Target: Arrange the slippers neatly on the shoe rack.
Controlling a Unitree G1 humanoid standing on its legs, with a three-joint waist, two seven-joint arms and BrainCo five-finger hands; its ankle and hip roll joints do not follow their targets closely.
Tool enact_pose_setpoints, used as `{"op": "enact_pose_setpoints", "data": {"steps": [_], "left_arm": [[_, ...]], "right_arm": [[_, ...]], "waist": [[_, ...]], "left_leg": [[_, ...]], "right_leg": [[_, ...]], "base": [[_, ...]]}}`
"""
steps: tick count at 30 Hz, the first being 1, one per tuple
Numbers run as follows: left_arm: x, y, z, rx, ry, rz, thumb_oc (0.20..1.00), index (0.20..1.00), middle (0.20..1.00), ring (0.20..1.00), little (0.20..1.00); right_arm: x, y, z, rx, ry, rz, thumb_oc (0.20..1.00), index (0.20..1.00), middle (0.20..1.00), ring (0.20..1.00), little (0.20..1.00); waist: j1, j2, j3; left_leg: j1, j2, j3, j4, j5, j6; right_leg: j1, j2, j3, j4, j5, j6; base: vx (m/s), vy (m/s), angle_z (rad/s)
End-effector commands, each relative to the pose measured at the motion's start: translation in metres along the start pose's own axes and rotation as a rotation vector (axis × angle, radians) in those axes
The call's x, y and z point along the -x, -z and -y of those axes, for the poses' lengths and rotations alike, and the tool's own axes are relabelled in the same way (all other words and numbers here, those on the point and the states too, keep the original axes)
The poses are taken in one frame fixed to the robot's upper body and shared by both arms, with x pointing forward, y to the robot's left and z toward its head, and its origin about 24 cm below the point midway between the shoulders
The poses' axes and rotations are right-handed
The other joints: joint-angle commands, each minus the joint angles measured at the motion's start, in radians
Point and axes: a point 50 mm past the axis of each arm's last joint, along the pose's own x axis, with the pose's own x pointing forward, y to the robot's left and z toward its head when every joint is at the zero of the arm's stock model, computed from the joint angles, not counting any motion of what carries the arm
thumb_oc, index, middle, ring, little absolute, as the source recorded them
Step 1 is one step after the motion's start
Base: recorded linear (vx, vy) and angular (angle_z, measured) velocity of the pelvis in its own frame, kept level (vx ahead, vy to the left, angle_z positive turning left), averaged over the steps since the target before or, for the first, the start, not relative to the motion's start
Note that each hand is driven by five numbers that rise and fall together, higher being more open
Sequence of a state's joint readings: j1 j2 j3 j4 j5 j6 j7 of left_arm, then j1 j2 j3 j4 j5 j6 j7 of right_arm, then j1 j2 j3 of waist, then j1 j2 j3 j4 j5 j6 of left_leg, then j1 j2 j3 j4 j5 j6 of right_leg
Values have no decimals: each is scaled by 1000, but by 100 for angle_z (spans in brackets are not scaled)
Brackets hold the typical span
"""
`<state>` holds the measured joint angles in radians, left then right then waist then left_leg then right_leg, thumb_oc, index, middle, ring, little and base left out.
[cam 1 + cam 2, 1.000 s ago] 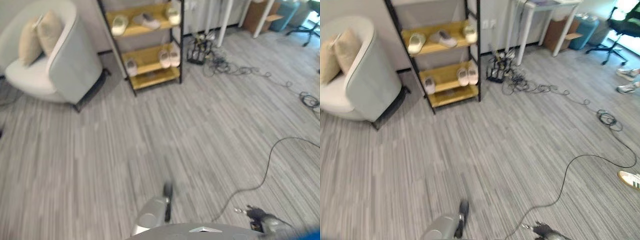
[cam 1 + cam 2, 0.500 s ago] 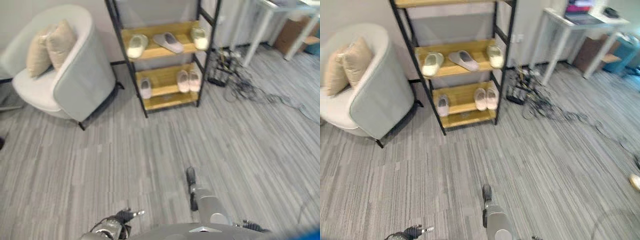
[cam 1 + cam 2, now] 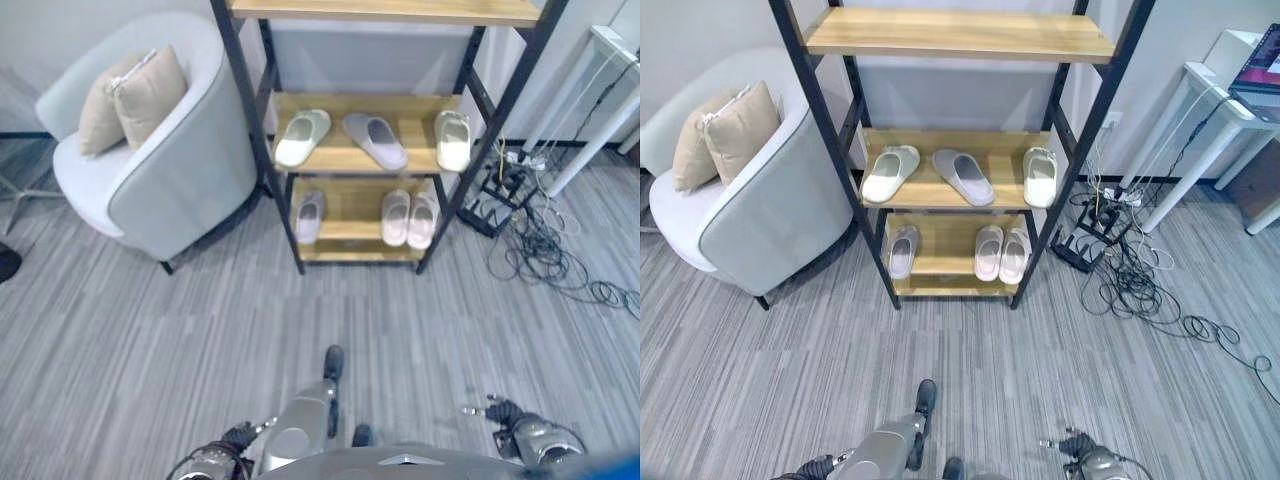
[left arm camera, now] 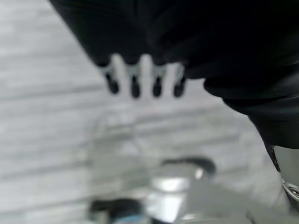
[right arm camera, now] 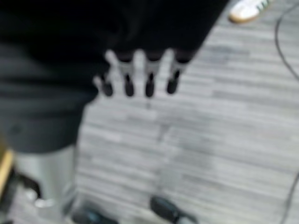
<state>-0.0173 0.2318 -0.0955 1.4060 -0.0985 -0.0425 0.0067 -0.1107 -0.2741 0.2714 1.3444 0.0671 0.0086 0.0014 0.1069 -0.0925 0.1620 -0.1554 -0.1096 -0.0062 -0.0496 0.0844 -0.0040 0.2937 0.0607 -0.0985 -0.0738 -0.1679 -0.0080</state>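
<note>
While both hands hang well above the floor, the shoe rack (image 3: 960, 180) stands well ahead of them against the wall. The left hand (image 3: 238, 436) shows at the lower edge of the head views, and in its wrist view its fingers (image 4: 135, 81) reach out straight and side by side over the grey striped floor (image 3: 150, 340), holding nothing. The right hand (image 3: 500, 412) sits on the other side; its fingers (image 5: 148, 77) likewise extend straight, empty.

On the rack's middle shelf (image 3: 940, 195), far ahead of the left hand, a pale green slipper (image 3: 889, 172) lies angled; a grey slipper (image 3: 963, 177) lies slanted beside it, and a pale slipper (image 3: 1040, 175) sits at the end nearer the right hand's side. On the lower shelf (image 3: 940, 265), a single grey slipper (image 3: 903, 250) lies toward the left hand's side, apart from a pair of light slippers (image 3: 1002, 253) placed touching side by side. The top shelf (image 3: 958, 33) carries nothing that can be seen.

Beyond the left hand and off to its outer side stands a grey armchair (image 3: 170, 170) with two beige cushions (image 3: 135, 95). Beyond the right hand, a tangle of cables (image 3: 1130, 285) lies on the floor beside a white counter (image 3: 1220, 90).
</note>
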Motion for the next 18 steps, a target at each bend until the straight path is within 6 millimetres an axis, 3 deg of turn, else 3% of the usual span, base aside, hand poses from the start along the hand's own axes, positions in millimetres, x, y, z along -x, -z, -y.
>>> {"op": "enact_pose_setpoints", "data": {"steps": [1, 2, 3, 4, 5, 7, 10, 14, 18], "left_arm": [[0, -9, -6, -13, -26, 29, 1000, 1000, 1000, 1000, 1000], [-1, -18, -11, 2, -42, 55, 1000, 1000, 1000, 1000, 1000], [-1, -25, -16, 24, -57, 76, 1000, 1000, 1000, 1000, 1000], [-1, -27, -17, 31, -60, 84, 1000, 1000, 1000, 1000, 1000], [-1, -32, -15, 31, -54, 104, 1000, 1000, 1000, 1000, 1000], [-1, -31, -14, 8, -60, 103, 1000, 1000, 1000, 1000, 1000], [0, -26, -12, -42, -58, 103, 1000, 1000, 1000, 1000, 1000], [0, -8, -3, -76, -34, 50, 1000, 1000, 1000, 1000, 1000], [0, 0, 4, -84, -17, 28, 1000, 1000, 1000, 1000, 1000]], "right_arm": [[2, -16, -1, 84, -8, 113, 1000, 1000, 1000, 1000, 1000], [2, -22, -8, 94, -31, 127, 1000, 1000, 1000, 1000, 1000], [2, -21, -11, 85, -39, 126, 1000, 1000, 1000, 1000, 1000], [2, -20, -13, 83, -41, 126, 1000, 1000, 1000, 1000, 1000], [2, -19, -16, 81, -48, 127, 1000, 1000, 1000, 1000, 1000], [2, -17, -10, 70, -28, 126, 1000, 1000, 1000, 1000, 1000], [2, -12, -5, 78, -17, 115, 1000, 1000, 1000, 1000, 1000], [3, 2, -12, 71, -35, 72, 1000, 1000, 1000, 1000, 1000], [3, 3, -19, 34, -56, 82, 1000, 1000, 1000, 1000, 1000]], "waist": [[-9, 31, -21], [-19, 32, -12], [-25, 35, -10], [-27, 40, -10], [-45, 49, -19], [-61, 39, -28], [-54, 27, -55], [-44, 32, -90], [-42, 41, -99]], "left_leg": [[-4, 42, -46, 148, -48, 47], [19, 37, -50, 163, -73, 66], [59, 40, -51, 155, -97, 73], [78, 47, -56, 145, -106, 73], [107, 50, -79, 129, -123, 68], [134, 45, -89, 130, -149, 57], [165, 40, -95, 125, -169, 45], [202, 66, -110, 57, -147, 29], [225, 88, -125, -2, -119, 16]], "right_leg": [[-229, -84, -4, 393, 23, 104], [-303, -117, -19, 536, 71, 138], [-321, -170, -66, 539, 86, 137], [-328, -192, -79, 510, 86, 125], [-357, -216, -42, 382, 103, 115], [-355, -235, 30, 239, 170, 140], [-287, -240, 18, 163, 182, 153], [-224, -226, -16, 111, 165, 147], [-199, -212, -36, 86, 147, 137]], "base": [[192, 147, -8], [244, 118, 10], [256, 60, 42], [317, -67, 51], [257, -126, 67], [227, -173, 79], [204, -183, 56], [121, -121, 43], [34, -83, 12]]}}
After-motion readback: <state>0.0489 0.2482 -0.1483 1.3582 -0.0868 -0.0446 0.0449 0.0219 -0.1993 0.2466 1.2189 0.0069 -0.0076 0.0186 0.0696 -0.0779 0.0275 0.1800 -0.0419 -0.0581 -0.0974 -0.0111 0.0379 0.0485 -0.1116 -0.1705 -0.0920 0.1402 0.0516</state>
